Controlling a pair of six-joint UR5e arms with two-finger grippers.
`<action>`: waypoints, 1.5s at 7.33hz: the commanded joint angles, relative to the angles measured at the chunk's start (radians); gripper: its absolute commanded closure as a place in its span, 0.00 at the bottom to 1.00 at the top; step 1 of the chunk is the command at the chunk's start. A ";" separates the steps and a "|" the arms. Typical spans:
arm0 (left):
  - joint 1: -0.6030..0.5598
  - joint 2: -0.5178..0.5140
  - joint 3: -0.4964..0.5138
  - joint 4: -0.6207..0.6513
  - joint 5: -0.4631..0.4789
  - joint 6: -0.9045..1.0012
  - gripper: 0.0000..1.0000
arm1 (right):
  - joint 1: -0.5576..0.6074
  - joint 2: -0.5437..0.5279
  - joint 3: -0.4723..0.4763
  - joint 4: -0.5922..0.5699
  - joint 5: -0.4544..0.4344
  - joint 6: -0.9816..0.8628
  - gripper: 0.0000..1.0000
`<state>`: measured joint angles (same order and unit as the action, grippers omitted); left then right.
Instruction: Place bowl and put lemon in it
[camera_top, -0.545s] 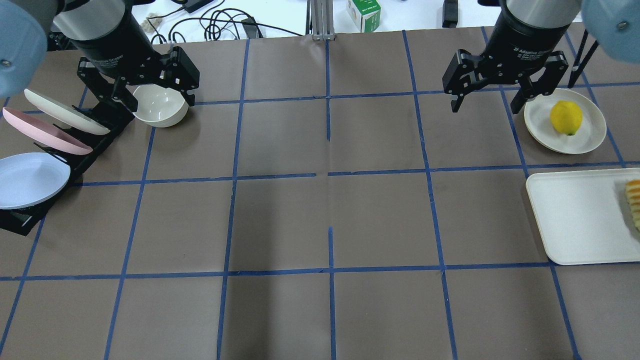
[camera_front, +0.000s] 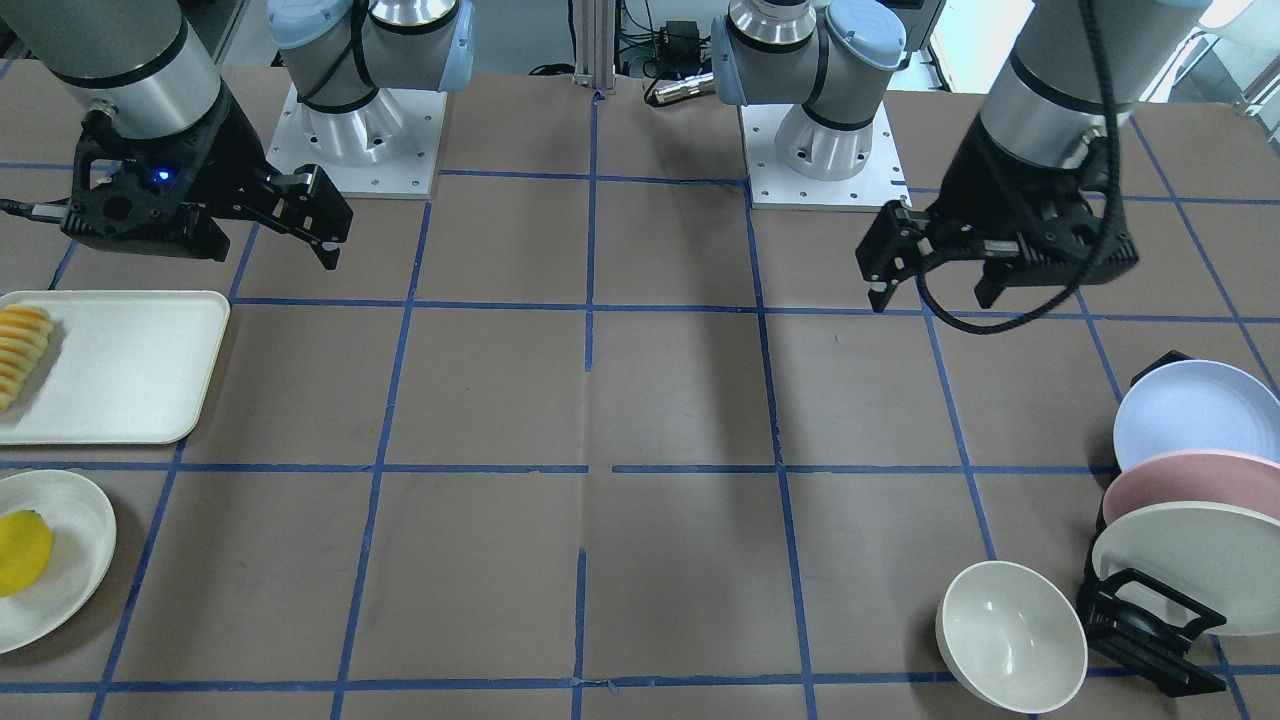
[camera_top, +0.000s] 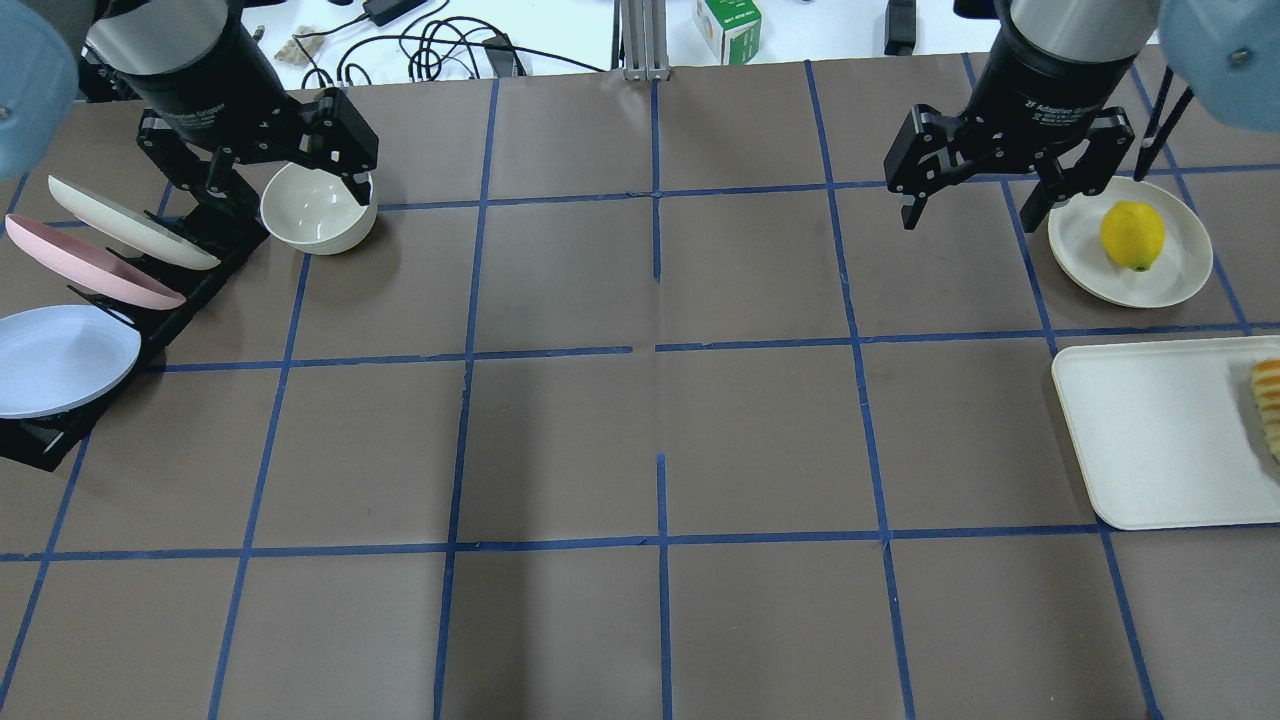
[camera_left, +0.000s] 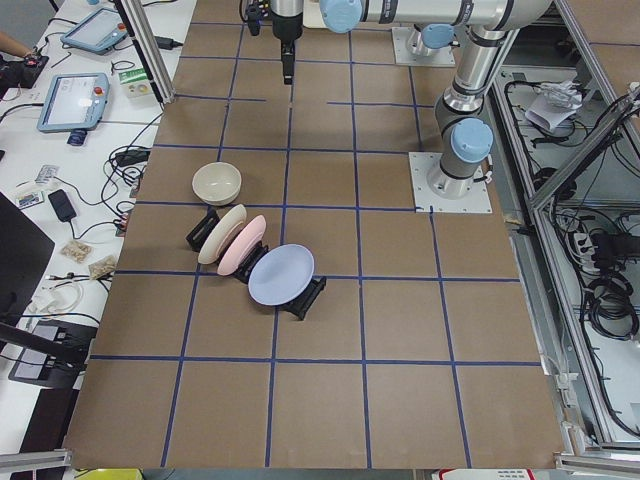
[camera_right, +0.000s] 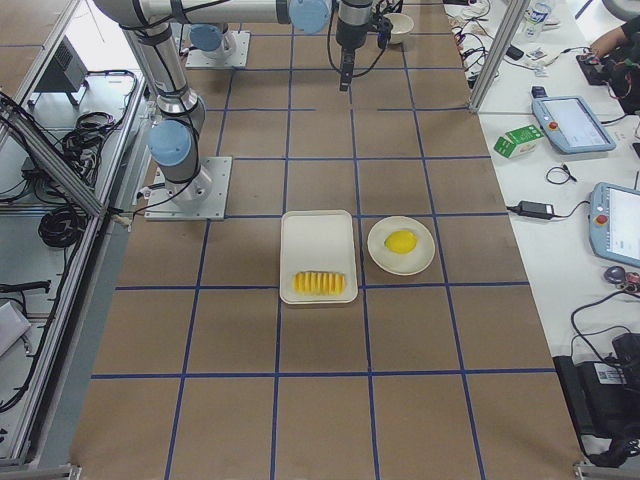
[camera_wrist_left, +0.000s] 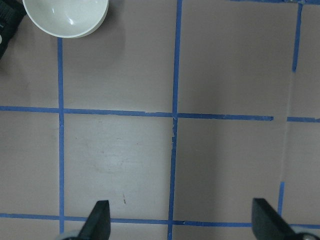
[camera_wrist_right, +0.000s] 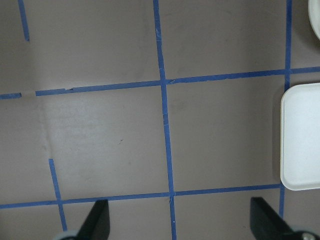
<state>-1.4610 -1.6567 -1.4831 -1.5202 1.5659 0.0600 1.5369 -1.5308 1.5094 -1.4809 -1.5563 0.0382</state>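
The cream-white bowl stands upright and empty on the table at the far left, next to the plate rack; it also shows in the front view and the left wrist view. My left gripper hangs open and empty well above the table near the bowl, not touching it. The yellow lemon lies on a small cream plate at the far right. My right gripper is open and empty, raised, just left of that plate.
A black rack holds a cream plate, a pink plate and a pale blue plate. A white tray with sliced orange-yellow food lies at the right edge.
My left gripper has shifted a little toward the far edge, so more of the bowl shows. The right gripper has barely moved. Bowl and lemon have not moved.
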 joint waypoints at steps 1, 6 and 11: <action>0.117 -0.143 0.004 0.177 -0.009 0.229 0.00 | -0.004 0.008 0.000 -0.021 -0.001 -0.009 0.00; 0.201 -0.530 0.176 0.436 -0.007 0.461 0.00 | -0.301 0.180 -0.015 -0.226 -0.105 -0.272 0.00; 0.229 -0.609 0.187 0.437 -0.010 0.451 0.01 | -0.480 0.438 -0.018 -0.549 -0.013 -0.526 0.00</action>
<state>-1.2345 -2.2467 -1.3032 -1.0842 1.5540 0.5103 1.0828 -1.1655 1.4933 -1.9452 -1.6039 -0.4588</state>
